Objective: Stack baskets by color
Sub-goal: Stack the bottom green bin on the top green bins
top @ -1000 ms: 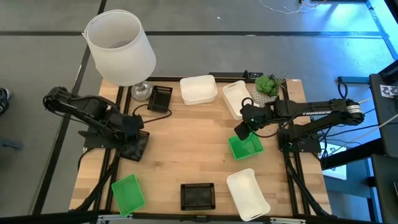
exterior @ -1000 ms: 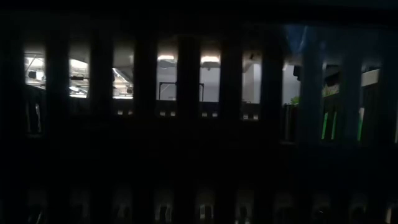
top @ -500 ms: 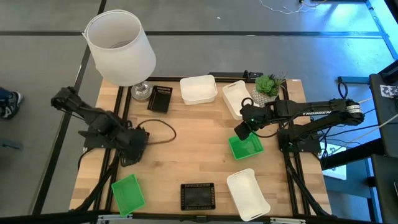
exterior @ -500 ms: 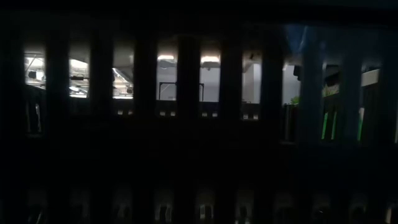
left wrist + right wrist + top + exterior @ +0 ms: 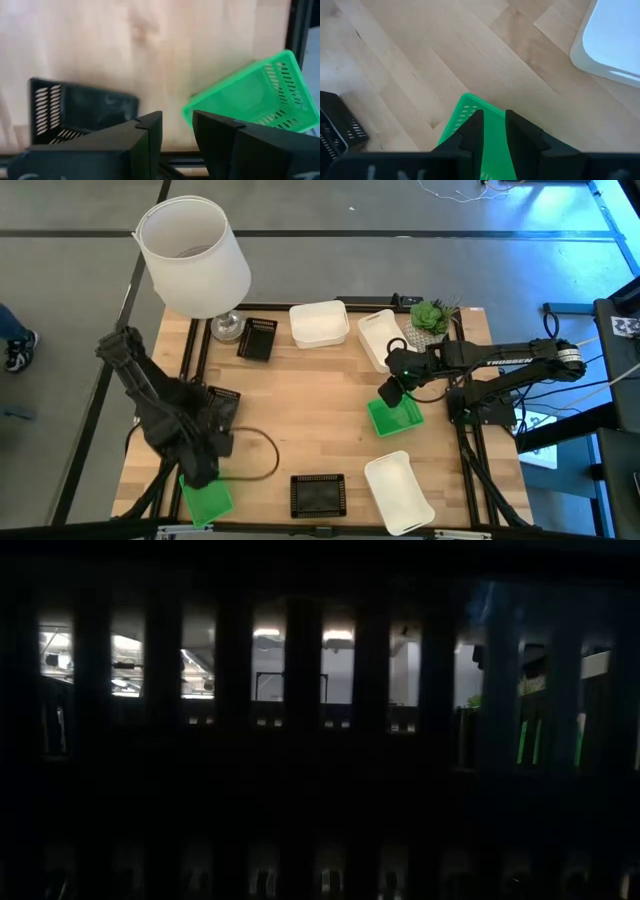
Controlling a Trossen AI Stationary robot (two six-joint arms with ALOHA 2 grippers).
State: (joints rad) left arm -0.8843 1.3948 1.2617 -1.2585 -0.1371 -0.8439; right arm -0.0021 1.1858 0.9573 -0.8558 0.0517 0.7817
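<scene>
Baskets, small shallow plastic trays with rounded corners, lie scattered over a pale wooden table (image 5: 300, 420) seen from above. A tall white cylindrical lampshade (image 5: 192, 255) stands over the far left corner, the largest thing there. Along the far edge sit a white plastic basket (image 5: 319, 324) and a second white basket (image 5: 380, 337), with a small black mesh basket (image 5: 257, 338) beside the lamp's base. A third white basket (image 5: 399, 491) lies near the front right, and a black mesh basket (image 5: 317, 495) sits at the front centre.

On the right, a bright green slotted basket (image 5: 396, 417) rests on the wood with the right gripper (image 5: 391, 391) above its far rim. The right wrist view shows the two dark fingers (image 5: 472, 132) part open and empty, high above the green basket.

At the front left corner, a second bright green basket (image 5: 208, 492) lies partly beneath the left gripper (image 5: 199, 470), whose arm reaches down from the table's left side. The left wrist view shows what the overhead view hides: the fingers (image 5: 150, 135) stand spread with a clear gap and hold nothing, the green basket (image 5: 260, 97) lies just off to one side of them, tilted, and a third black basket (image 5: 75, 112) lies on the other side.

The low view is almost wholly dark, blocked by black mesh close to the lens; only lit slots of the room behind show. A small green potted plant (image 5: 431, 316) sits at the far right corner.
</scene>
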